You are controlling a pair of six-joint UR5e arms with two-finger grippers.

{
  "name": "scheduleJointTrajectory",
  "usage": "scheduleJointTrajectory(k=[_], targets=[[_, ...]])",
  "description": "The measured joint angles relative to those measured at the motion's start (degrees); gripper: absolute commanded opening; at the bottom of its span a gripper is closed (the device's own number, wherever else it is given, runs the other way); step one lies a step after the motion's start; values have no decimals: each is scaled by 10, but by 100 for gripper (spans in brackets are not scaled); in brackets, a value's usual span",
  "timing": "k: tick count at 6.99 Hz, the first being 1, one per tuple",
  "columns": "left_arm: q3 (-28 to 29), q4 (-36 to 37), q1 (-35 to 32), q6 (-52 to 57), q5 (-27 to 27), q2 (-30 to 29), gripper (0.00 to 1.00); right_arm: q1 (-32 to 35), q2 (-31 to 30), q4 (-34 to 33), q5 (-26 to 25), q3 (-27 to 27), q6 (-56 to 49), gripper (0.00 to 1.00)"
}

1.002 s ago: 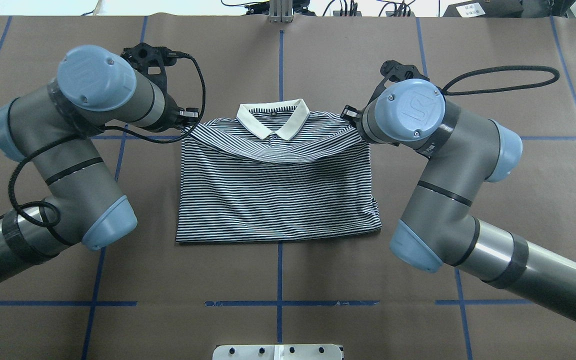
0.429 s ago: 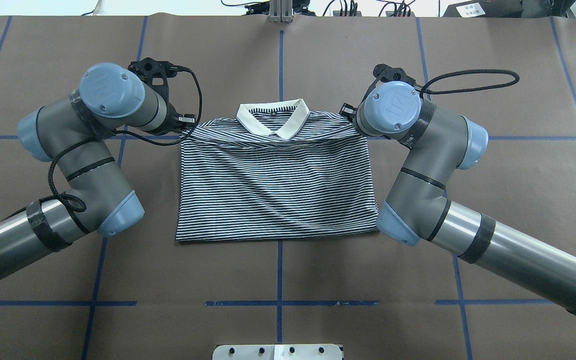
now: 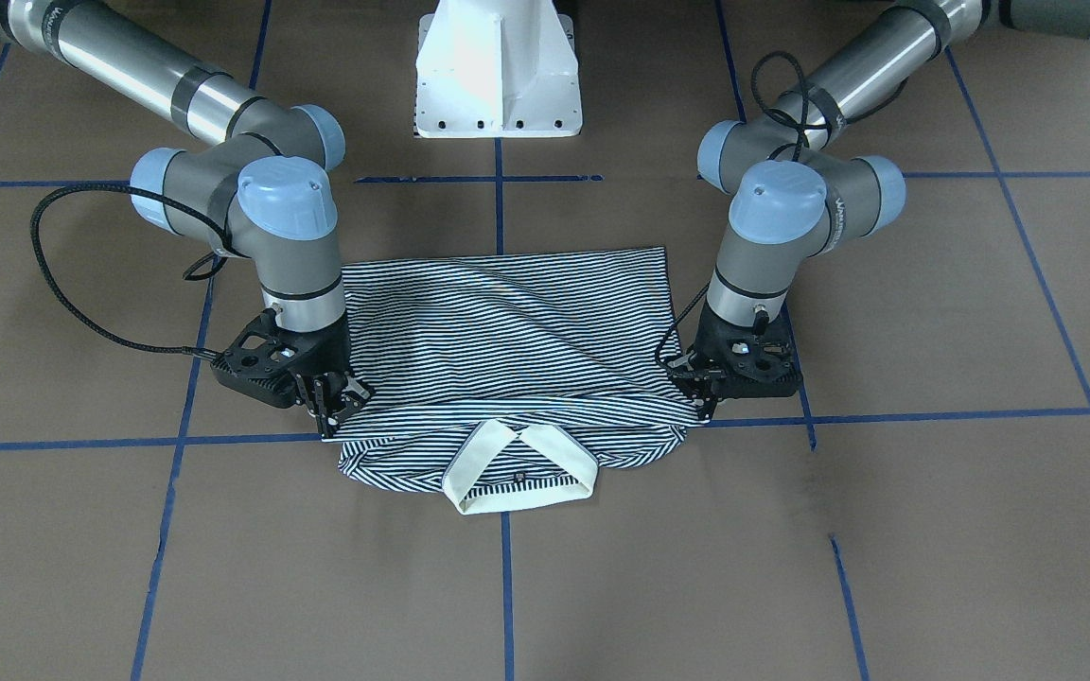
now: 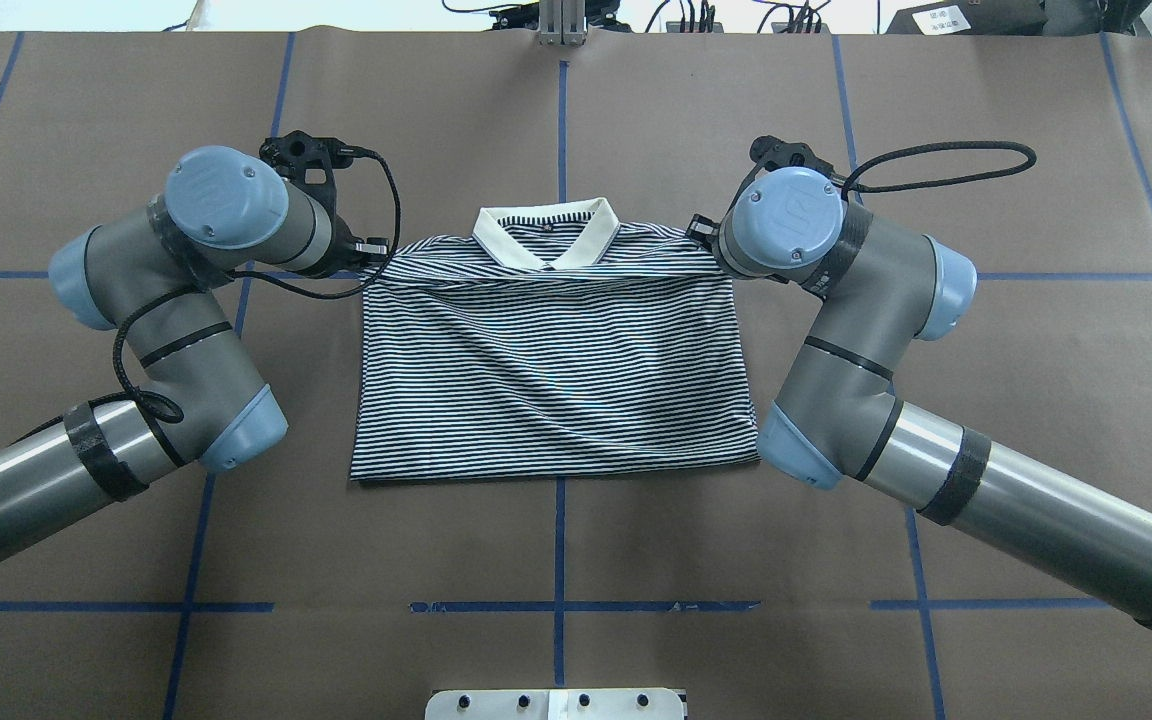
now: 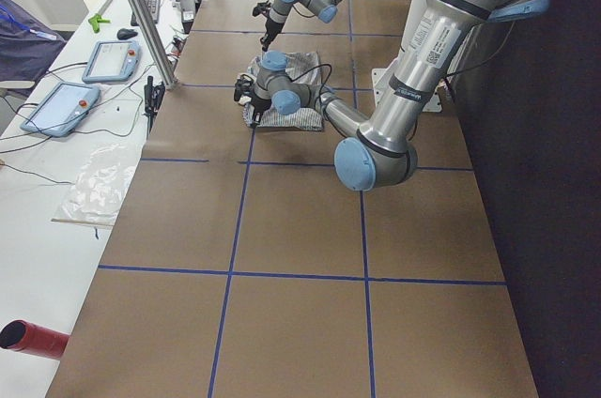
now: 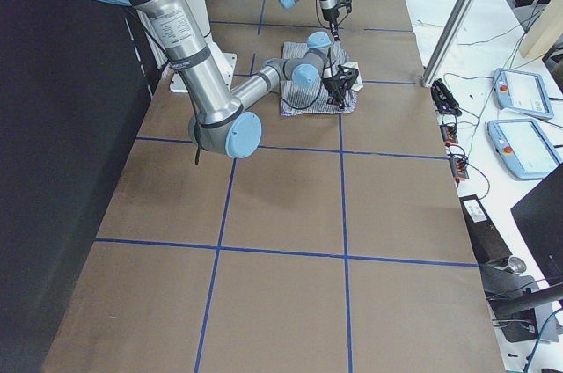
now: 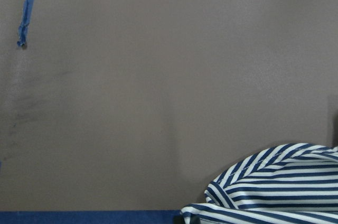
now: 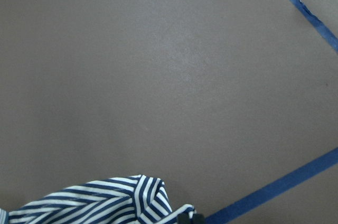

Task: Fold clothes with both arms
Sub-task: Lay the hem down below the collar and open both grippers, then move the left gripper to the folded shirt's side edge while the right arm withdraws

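Polo shirt [image 4: 551,380]: it is lying folded, collar side up, on the brown table [image 4: 936,150], stretching between my two claws, with its straight near edge lying back toward my base.
Left claw [image 3: 701,407]: I am pinching the shirt's hem corner on my left side, with the jaws drawn narrow on the cloth and the fingertips pointing down close to the table.
Right claw [image 3: 337,411]: I am gripping the opposite hem corner in the same narrow pinch, and overhead my own wrist is hiding most of it.
Collar [image 4: 546,235]: it is lying open midway between the claws, a little farther from my base than they are.
Cloth at the claws: striped fabric is bunching up right at each claw in both wrist views.
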Motion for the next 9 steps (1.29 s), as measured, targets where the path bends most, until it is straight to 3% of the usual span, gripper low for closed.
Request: scheduleJointTrajectory(k=[1, 4, 7, 9], targets=[[1, -2, 0, 0, 0, 0, 99, 0, 0, 0, 0, -3, -2, 100], [-32, -3, 0, 50, -6, 10, 100, 5, 2, 2, 7, -9, -51, 100], [-138, -7, 2, 86, -45, 79, 100, 58, -38, 4, 95, 42, -188, 100], [-185, -35, 22, 73, -51, 133, 100, 76, -64, 4, 123, 65, -241, 100]])
